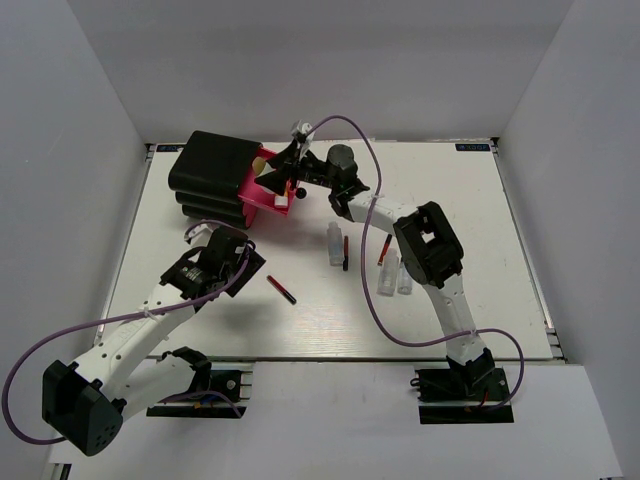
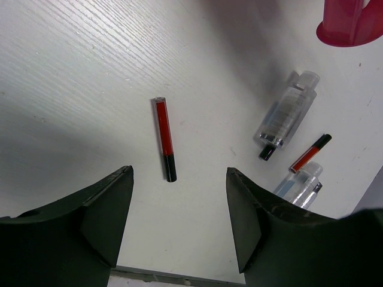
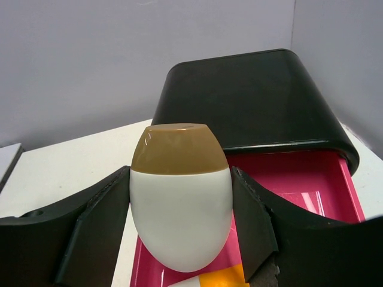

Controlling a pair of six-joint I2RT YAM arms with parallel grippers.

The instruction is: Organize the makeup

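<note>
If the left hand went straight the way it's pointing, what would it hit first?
Likely the red-and-black stick lying on the table; the open left hand frames it, though depth is unclear.

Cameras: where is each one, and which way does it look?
Top external: above and behind, looking down on the white table; left arm and right arm show.
Left wrist: on the wrist, looking down at a slim red-and-black stick; open left gripper shows.
Right wrist: on the wrist, facing the open pink drawer of the black box; right gripper holds a beige-and-white egg-shaped piece.
Shared: top and left wrist both show that stick.
</note>
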